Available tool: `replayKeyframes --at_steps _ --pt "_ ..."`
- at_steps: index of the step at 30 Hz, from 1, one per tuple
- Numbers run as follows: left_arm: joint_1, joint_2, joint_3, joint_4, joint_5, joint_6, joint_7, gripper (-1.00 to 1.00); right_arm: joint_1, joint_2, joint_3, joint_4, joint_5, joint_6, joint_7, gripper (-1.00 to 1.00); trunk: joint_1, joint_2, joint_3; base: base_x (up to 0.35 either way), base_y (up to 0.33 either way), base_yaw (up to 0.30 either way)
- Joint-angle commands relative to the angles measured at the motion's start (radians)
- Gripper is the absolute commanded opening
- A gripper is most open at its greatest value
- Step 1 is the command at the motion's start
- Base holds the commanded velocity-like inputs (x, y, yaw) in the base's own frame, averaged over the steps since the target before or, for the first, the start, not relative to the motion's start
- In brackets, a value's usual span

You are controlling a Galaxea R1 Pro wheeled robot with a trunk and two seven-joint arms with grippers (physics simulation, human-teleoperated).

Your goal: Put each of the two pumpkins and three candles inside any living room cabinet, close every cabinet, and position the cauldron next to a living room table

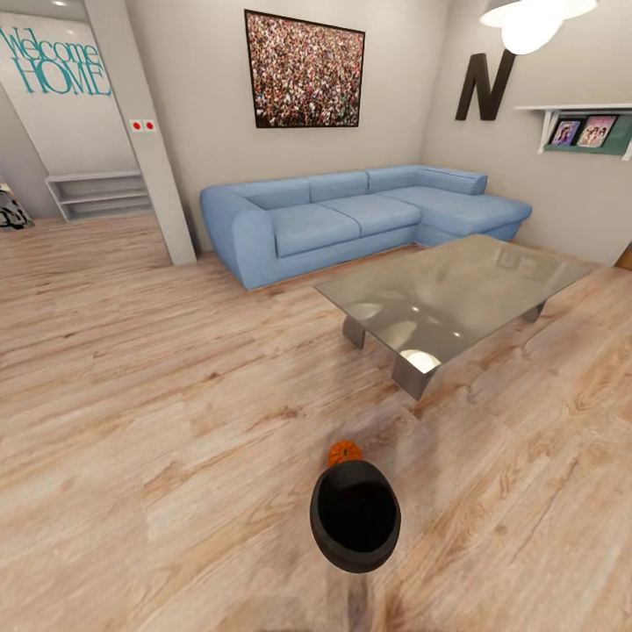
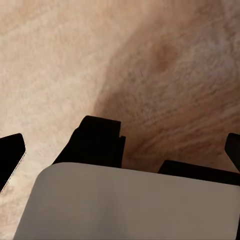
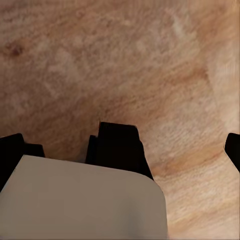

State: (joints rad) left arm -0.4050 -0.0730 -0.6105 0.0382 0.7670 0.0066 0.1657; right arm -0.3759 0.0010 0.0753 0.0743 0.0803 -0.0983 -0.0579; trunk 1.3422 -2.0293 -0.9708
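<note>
Sitting on the floor (image 1: 175, 421), the cauldron (image 1: 355, 518) touches neither gripper; their spread is unclear.

Wood floor, with a cauldron, a pumpkin, a glass table and a sofa standing on it.

The pale plank floor (image 1: 158, 369) carries everything here. Taking the glass-topped table (image 1: 456, 294) as the mark: it stands on grey legs, its top reflecting the ceiling lights. On the near side of it, well apart, the black cauldron (image 1: 355, 516) sits mouth up on the planks, and an orange pumpkin (image 1: 344, 452) rests just beside the cauldron, between it and the table. Beyond the table, the blue corner sofa (image 1: 351, 215) stands against the wall.
</note>
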Motion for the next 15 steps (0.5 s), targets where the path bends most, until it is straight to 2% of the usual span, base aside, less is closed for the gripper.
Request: replayKeyframes --at_steps 1,5,8,9,10,11,13,15 --pt "0.0 0.0 0.0 0.0 0.0 0.0 0.0 1.0 0.0 0.0 0.0 0.0 -0.001 0.0 0.0 1.0 0.0 0.0 0.0 0.154 0.114 0.0" --pt "0.0 0.001 0.0 0.0 0.0 0.0 0.0 1.0 0.0 0.0 0.0 -0.002 -0.002 -0.001 0.0 1.0 0.0 0.0 0.0 0.203 0.156 0.0" --pt "0.0 0.001 0.0 -0.007 0.0 -0.005 -0.017 1.0 0.0 -0.002 -0.006 -0.007 -0.004 -0.047 -0.001 1.0 0.0 0.0 0.0 0.013 0.01 0.0" --pt "-0.012 0.008 0.001 -0.049 -0.001 0.003 -0.094 1.0 -0.026 -0.004 -0.007 -0.076 -0.002 0.028 -0.009 1.0 0.0 0.0 0.0 0.0 0.0 0.0" --pt "-0.019 0.009 0.001 -0.074 -0.002 0.007 -0.096 1.0 -0.041 -0.005 -0.007 -0.108 -0.002 0.09 -0.009 1.0 0.0 0.0 0.0 0.0 0.0 0.0" --pt "-0.042 0.015 0.0 -0.122 -0.003 0.018 -0.091 1.0 -0.064 -0.006 -0.007 -0.172 -0.003 0.211 -0.01 1.0 0.0 0.0 0.0 0.0 0.0 0.0" --pt "-0.089 0.028 0.001 -0.178 -0.004 0.07 -0.072 1.0 -0.082 -0.008 -0.008 -0.286 -0.003 0.361 -0.01 1.0 0.0 0.0 0.0 0.0 0.0 0.0" --pt "-0.165 0.037 0.001 -0.222 -0.004 0.186 -0.011 1.0 -0.09 -0.009 -0.012 -0.45 -0.005 0.502 -0.012 1.0 0.0 0.0 0.0 0.0 0.0 0.0"
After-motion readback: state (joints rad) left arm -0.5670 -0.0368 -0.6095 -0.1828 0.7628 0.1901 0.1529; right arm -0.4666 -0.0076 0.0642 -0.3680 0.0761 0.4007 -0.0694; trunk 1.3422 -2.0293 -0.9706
